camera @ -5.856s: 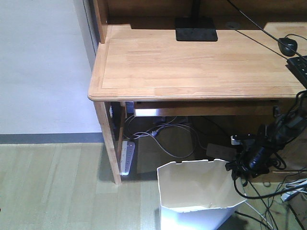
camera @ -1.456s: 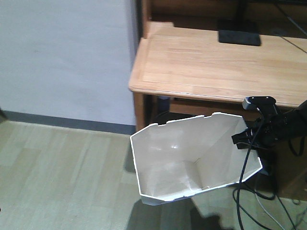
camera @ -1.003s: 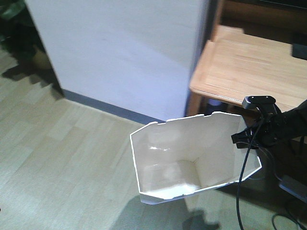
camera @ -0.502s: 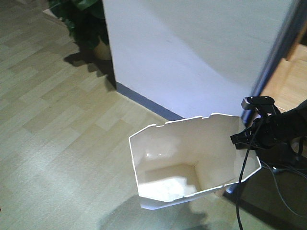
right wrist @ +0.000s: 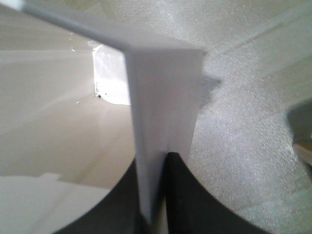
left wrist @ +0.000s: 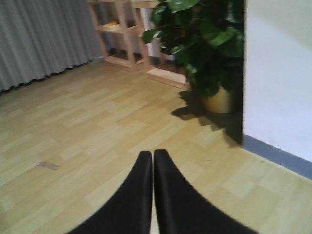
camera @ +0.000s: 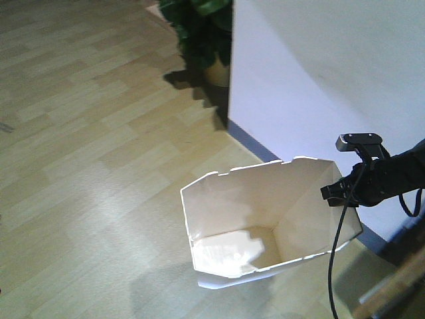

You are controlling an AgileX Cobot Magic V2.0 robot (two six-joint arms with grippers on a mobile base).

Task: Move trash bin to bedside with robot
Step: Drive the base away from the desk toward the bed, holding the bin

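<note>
The white faceted trash bin [camera: 265, 219] hangs tilted above the wood floor, its cream inside facing the front camera. My right gripper [camera: 335, 193] on the black robot arm is shut on the bin's right rim. In the right wrist view the rim wall [right wrist: 163, 97] stands pinched between the two black fingers of the right gripper [right wrist: 155, 168]. My left gripper [left wrist: 153, 155] is shut with nothing in it, pointing over bare floor. The bedside is out of view.
A white wall [camera: 319, 80] with a dark baseboard runs along the right. A potted plant [camera: 206, 33] stands at its corner, also seen as the plant [left wrist: 204, 44] from the left wrist. Wooden shelves [left wrist: 122, 34] and a grey curtain [left wrist: 44, 39] lie beyond.
The whole view has swung left: the desk slid out on the right, and the wall corner and plant came in. The bin stays held in the same place by the right gripper.
</note>
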